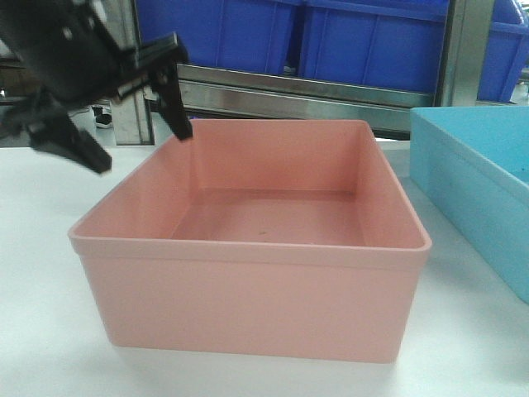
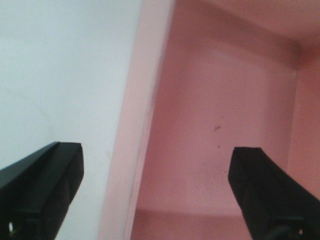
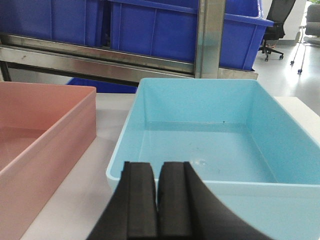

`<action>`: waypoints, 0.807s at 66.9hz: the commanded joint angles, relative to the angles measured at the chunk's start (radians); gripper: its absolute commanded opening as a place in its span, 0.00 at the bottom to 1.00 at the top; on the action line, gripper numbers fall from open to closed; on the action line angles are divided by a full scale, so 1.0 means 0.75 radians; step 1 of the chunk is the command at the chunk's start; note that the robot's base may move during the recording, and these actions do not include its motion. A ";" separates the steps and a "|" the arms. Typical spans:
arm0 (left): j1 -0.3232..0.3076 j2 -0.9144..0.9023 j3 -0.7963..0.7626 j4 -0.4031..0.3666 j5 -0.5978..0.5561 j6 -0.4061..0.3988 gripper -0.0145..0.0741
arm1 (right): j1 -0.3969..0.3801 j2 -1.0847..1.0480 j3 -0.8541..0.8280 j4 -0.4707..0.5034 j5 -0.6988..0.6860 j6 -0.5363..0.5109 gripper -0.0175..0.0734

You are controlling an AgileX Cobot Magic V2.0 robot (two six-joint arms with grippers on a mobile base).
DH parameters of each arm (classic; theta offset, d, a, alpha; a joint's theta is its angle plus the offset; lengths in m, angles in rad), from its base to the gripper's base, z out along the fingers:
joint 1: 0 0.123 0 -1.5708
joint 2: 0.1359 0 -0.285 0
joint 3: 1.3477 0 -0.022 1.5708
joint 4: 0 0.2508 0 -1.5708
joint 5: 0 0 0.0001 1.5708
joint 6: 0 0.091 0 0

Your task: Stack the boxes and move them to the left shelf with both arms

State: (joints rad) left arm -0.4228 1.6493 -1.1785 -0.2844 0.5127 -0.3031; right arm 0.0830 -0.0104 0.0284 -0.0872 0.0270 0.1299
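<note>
Pink tub [image 1: 248,306] rim between left end effector's [image 2: 157,155] spread fingers [image 2: 40,190]

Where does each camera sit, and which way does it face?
Front: low, near table level, facing the pink tub, crates behind; left gripper open at top left.
Left wrist: looks down the pink tub's left wall, one finger over the table, one over the tub's inside.
Right wrist: behind the shut right gripper, facing the blue tub.
Shared: front and right wrist both show both tubs and the crates.
</note>
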 commanded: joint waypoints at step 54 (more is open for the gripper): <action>-0.008 -1.276 0.724 0.489 -0.210 0.315 0.15 | -0.005 -0.026 -0.029 -0.009 -0.142 -0.006 0.25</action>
State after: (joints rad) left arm -0.4228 0.7637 -0.6787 0.0680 0.4900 -0.0691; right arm 0.0830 -0.0104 0.0284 -0.0872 0.0233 0.1299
